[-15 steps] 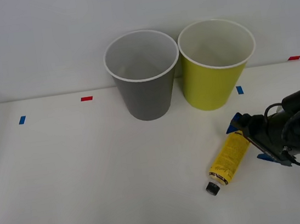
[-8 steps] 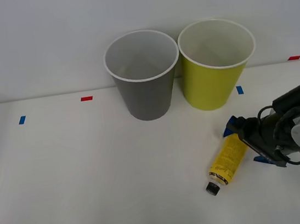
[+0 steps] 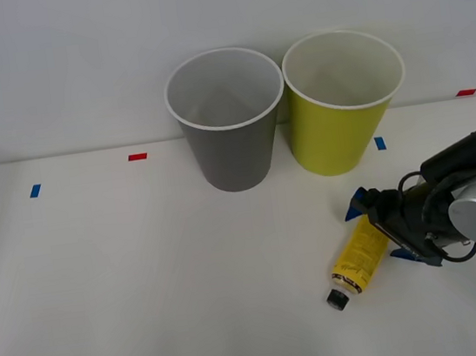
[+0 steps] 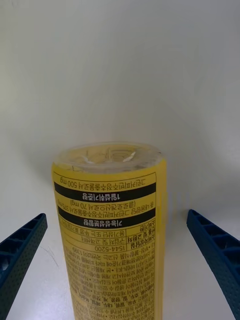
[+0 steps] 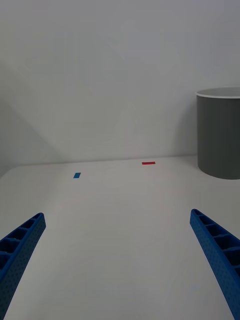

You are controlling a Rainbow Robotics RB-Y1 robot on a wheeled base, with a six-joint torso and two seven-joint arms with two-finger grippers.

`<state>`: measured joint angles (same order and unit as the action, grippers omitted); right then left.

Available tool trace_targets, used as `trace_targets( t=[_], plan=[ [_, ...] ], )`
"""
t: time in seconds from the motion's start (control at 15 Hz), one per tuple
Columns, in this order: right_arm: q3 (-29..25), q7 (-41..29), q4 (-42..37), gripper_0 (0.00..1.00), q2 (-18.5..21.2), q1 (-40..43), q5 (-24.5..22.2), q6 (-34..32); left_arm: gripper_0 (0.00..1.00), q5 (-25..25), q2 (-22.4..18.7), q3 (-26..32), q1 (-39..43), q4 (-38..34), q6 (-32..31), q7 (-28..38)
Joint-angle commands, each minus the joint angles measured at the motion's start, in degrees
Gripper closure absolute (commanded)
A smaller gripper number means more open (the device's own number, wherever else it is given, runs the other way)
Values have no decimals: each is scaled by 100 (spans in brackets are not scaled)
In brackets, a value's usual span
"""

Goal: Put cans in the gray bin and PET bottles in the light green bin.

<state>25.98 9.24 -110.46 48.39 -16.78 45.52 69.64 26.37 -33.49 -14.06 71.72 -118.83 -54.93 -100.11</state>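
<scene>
Reading "500 mg" on yellow PET bottle [image 4: 112,235]

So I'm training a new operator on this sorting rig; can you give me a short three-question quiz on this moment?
1. True or false: the yellow bottle stands upright on the table.
2. Which bin is nearer the bottle: A) the gray bin B) the light green bin?
3. Fill in: the right gripper has its fingers ____ on either side of the bottle's base end.

Key: 1. False, it lies on its side, black cap towards the robot. 2. B. 3. Open, not closed on it; the left gripper is open too, over bare table.
</scene>
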Motion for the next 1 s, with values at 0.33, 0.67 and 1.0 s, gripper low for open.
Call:
trace_targets(
  t=[0.33, 0.67, 1.0],
  plan=[
    [3, 148, -11, 100, -5, -9, -148, -12, 0, 0, 0, 0, 0, 0, 0, 0],
    [3, 429, -231, 100, -5, 175, -368, -3, 0, 0, 0, 0, 0, 0, 0, 0],
    [-885, 1686, -1110, 100, -436, 1177, -1018, -3, 0, 0, 0, 0, 0, 0, 0, 0]
  ],
)
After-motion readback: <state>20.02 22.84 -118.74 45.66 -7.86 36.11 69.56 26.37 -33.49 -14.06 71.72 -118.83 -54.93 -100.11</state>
